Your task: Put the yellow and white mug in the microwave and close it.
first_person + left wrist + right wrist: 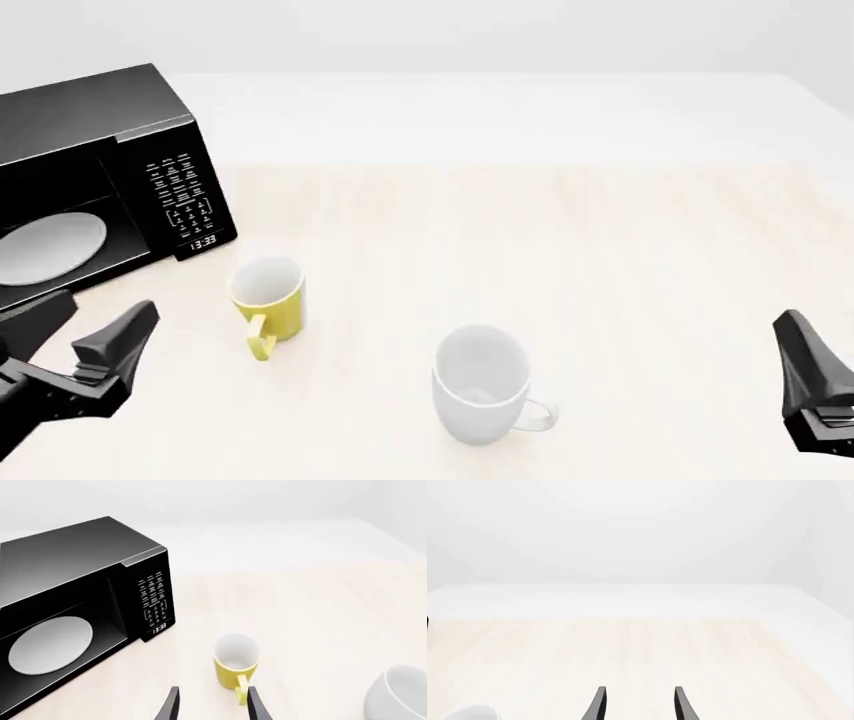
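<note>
Your left gripper has its jaws parted and nothing between them. In the left wrist view one fingertip overlaps the yellow handle of the yellow and white mug, but contact cannot be confirmed; in the front view the gripper sits to the left of the mug and apart from it, low over the table.

Yellow and white mug: upright on the pale wood tabletop, white interior visible, handle pointing toward your side of the table. It stands just in front of the microwave's keypad corner, near it but not touching.

Microwave: black, at the far left of the table. The cavity is exposed, with the round white turntable plate visible inside. Clock display reads 13:33 below the keypad. The door itself cannot be made out clearly.

White mug: larger, upright, near the centre front, well apart from the yellow one.

Your right gripper: jaws spread, empty, over bare table at the right edge.
</note>
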`<action>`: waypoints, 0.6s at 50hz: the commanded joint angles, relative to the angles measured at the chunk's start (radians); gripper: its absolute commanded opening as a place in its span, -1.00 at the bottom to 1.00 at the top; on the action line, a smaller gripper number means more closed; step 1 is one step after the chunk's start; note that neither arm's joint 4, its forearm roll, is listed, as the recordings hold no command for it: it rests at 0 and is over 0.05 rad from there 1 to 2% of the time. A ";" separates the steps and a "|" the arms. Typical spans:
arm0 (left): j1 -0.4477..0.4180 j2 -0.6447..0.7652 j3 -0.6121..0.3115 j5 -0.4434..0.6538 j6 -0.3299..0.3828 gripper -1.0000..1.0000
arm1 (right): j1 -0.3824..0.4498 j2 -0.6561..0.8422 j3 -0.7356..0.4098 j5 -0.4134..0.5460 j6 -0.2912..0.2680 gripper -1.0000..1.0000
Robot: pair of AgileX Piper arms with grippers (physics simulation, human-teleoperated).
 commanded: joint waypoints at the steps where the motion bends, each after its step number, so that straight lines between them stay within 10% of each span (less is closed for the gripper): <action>1: -0.029 0.201 -0.018 -0.124 -0.010 1.00 | 0.000 0.000 0.000 0.000 0.000 1.00; 30: -0.057 0.576 -0.029 -0.319 -0.121 1.00 | -0.001 0.000 0.000 0.000 0.000 1.00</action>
